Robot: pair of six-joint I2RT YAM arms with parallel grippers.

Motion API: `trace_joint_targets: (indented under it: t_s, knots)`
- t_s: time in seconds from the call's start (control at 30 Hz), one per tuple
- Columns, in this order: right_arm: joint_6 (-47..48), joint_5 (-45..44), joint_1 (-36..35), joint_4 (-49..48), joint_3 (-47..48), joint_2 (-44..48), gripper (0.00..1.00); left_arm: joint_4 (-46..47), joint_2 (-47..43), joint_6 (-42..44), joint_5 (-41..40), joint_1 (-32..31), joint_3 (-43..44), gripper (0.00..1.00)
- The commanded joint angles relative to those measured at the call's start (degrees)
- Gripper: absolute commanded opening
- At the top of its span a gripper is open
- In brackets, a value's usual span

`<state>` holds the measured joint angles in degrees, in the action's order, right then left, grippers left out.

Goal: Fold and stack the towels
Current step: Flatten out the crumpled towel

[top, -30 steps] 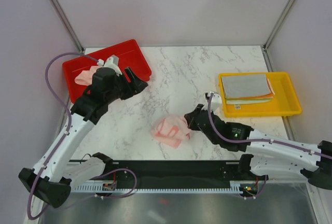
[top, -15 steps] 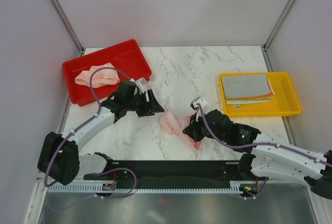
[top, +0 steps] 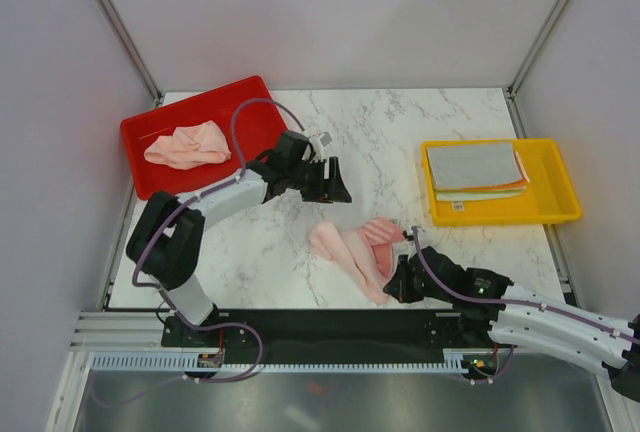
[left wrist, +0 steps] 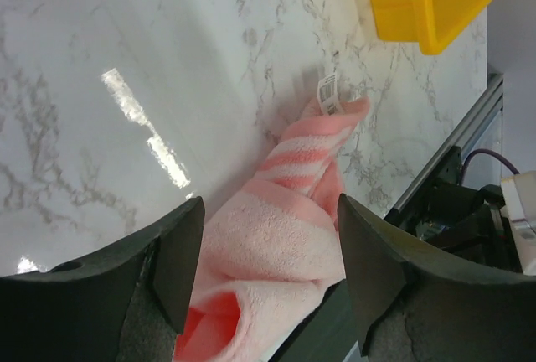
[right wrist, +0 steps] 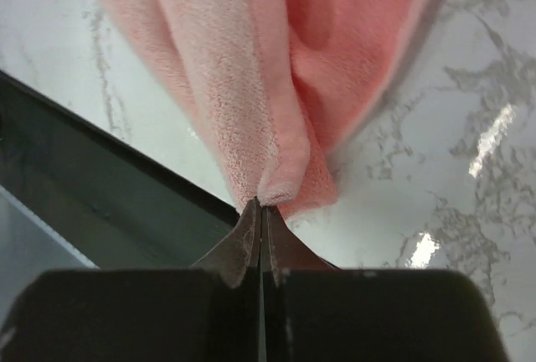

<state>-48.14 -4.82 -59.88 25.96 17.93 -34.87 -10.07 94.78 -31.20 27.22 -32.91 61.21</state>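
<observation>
Right end effector point(top: 392, 282) is pressed together on the near edge of a pink towel point(top: 350, 244), which lies crumpled and drawn out on the marble bench point(top: 400, 132) between the two arms, close to the near edge. Left end effector point(top: 333, 184) hangs spread wide at the towel's far side, holding nothing; it seems to be above the cloth rather than touching it. The yellow tray point(top: 500, 218) on the right carries a stack of folded towels point(top: 472, 165), grey on top with orange and pale edges showing beneath, so that part looks done. The pink towel is not yet flattened or folded, and a bunched peach-pink towel point(top: 186, 145) waits in the red tray point(top: 262, 117) on the left, so by my reckoning two cloths remain. The right wrist view shows what the overhead view hides under the arm: the fingertips meet tightly on a doubled lip of cloth, with the rest fanning away in long folds. The left wrist view adds a small white label point(left wrist: 329, 94) at one corner of the towel and bands of deeper pink across it. Only the overhead view shows both trays and what is in them.
</observation>
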Motion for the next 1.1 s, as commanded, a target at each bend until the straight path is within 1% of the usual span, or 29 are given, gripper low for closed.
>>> trace_joint_targets:
  t_s: [0.0,0.03,0.07,0.13,0.2,0.3,0.33,0.4,0.43,0.53,0.6,0.67,0.7,0.73,0.8,0.83,0.9,0.93,1.0,1.07]
  knots:
    - [-9.9,-3.9,-0.2,2.3,-2.0,3.1,0.00,-3.0,6.3,6.9,2.2,-2.9,8.6,0.72]
    - [-10.2,-4.0,-0.2,2.2,-2.6,3.9,0.00,-7.0,9.2,8.7,2.2,-4.0,10.6,0.71]
    - [-10.4,-4.5,-0.2,2.3,-3.0,4.8,0.00,-8.6,10.4,9.7,2.0,-4.7,13.5,0.70]
    - [-11.0,-6.6,-0.3,3.2,-3.3,6.7,0.00,-12.1,11.8,12.4,0.0,-6.5,15.2,0.68]
    - [-11.5,-7.1,-0.2,3.6,-3.6,7.8,0.00,-12.8,12.1,14.6,-1.9,-7.6,14.6,0.67]
    - [-11.9,-7.1,-0.2,3.4,-4.2,8.5,0.00,-13.1,13.1,17.6,-0.8,-9.2,13.3,0.66]
    - [-11.5,-7.1,-0.3,3.5,-4.3,8.5,0.00,-13.2,13.7,17.6,0.4,-9.4,13.5,0.66]
    - [-10.9,-7.2,-0.3,3.5,-4.3,8.2,0.00,-14.9,15.2,15.9,-1.4,-9.4,14.4,0.65]
    - [-10.8,-7.2,-0.2,3.5,-4.1,8.1,0.00,-15.0,15.3,15.6,-0.5,-9.6,14.5,0.64]
    - [-10.5,-7.3,-0.2,3.5,-4.0,7.5,0.00,-15.2,15.3,14.5,-2.8,-10.5,14.5,0.63]
    - [-10.1,-7.2,-0.2,3.5,-3.9,7.5,0.00,-15.5,15.6,13.9,-2.8,-10.6,14.7,0.63]
    - [-10.0,-7.3,-0.2,3.9,-3.4,7.8,0.00,-15.5,15.7,13.5,-2.4,-10.7,14.7,0.60]
    - [-9.8,-7.7,-0.3,4.1,-3.3,8.0,0.00,-15.5,15.6,13.3,-2.6,-10.8,14.9,0.56]
    - [-9.7,-7.9,-0.2,4.5,-2.8,8.1,0.00,-15.5,15.3,13.1,-3.0,-11.0,15.0,0.47]
    - [-9.5,-8.4,-0.2,5.0,-2.6,8.2,0.00,-15.5,14.6,12.6,-3.2,-10.9,15.0,0.32]
    - [-9.3,-8.6,-0.2,5.1,-2.3,8.2,0.00,-15.4,13.6,12.5,-2.9,-11.0,15.1,0.20]
    - [-8.9,-9.3,-0.2,5.1,-1.7,7.9,0.00,-15.9,12.5,12.1,-3.2,-11.0,15.4,0.11]
    - [-8.7,-9.6,-0.2,5.0,-1.3,7.6,0.00,-16.1,11.7,11.9,-4.4,-11.0,15.5,0.02]
    - [-7.9,-11.2,-0.2,5.1,0.5,6.4,0.00,-17.1,8.9,11.2,-6.3,-11.0,15.7,0.02]
    - [-5.6,-13.1,-0.2,5.1,2.7,4.0,0.00,-19.2,5.4,10.2,-10.8,-10.9,15.8,0.02]
